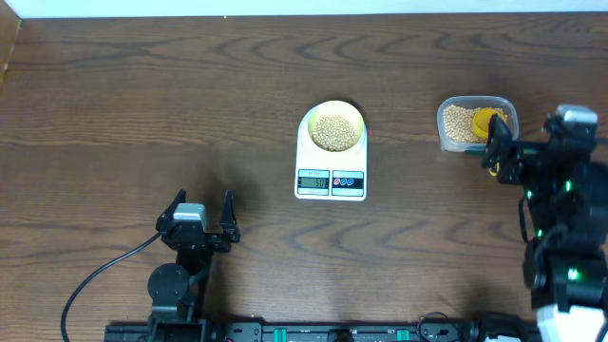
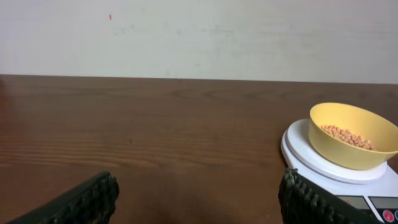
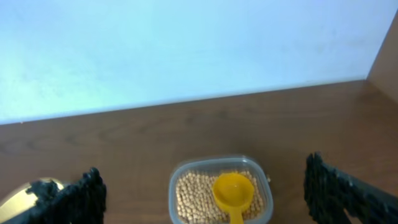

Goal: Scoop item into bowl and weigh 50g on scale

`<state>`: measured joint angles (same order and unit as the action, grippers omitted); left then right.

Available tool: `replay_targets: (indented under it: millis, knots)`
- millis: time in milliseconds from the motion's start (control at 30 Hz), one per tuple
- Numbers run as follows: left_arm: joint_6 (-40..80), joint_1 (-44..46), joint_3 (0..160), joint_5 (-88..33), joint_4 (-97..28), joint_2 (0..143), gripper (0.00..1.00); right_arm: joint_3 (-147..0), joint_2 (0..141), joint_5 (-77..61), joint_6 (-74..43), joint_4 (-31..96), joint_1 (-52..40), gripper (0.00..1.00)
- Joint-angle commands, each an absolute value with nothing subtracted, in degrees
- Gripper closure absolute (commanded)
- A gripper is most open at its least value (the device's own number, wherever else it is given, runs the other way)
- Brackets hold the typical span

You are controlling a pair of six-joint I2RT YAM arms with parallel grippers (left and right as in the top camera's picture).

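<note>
— Right end effector (image 1: 496, 147) stands wide open and empty near the scoop (image 3: 233, 190); left end effector (image 1: 201, 204) likewise.
— Beans (image 1: 334, 131) lie in the bowl (image 2: 345, 152) on the scale (image 1: 330, 163). If short, grip the handle squarely and add few.

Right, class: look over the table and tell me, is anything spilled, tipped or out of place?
Nothing stands out. The bowl sits squarely on the scale with the beans inside it, the yellow scoop rests in the clear container, and no loose beans show on the table.
</note>
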<state>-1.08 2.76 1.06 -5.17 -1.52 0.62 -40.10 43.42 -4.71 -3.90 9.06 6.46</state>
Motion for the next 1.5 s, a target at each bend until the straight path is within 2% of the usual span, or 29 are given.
replay_targets:
  millis: [0,933,1167,1300,1467]
  knots:
    - [-0.38,2.63,0.23,-5.3,-3.64,0.23,0.16,-35.42,39.13,-5.08,-4.23,5.89,5.89,0.01]
    - [-0.38,2.63,0.23,-5.3,-3.64,0.23,0.15,-0.95,11.64,-5.08,-4.19,-24.51,5.89,0.01]
    - [-0.38,2.63,0.23,-5.3,-3.64,0.23,0.15,-0.32,5.58,-5.08,-1.89,-19.66,5.45,0.01]
    - [-0.38,2.63,0.23,-5.3,-3.64,0.23,0.15,-0.32,0.14,-5.06,-0.05,-12.78,4.82,0.01]
    - [-0.38,2.63,0.23,-5.3,-3.64,0.23,0.15,-0.32,0.27,-5.06,0.56,-9.89,4.6,0.01]
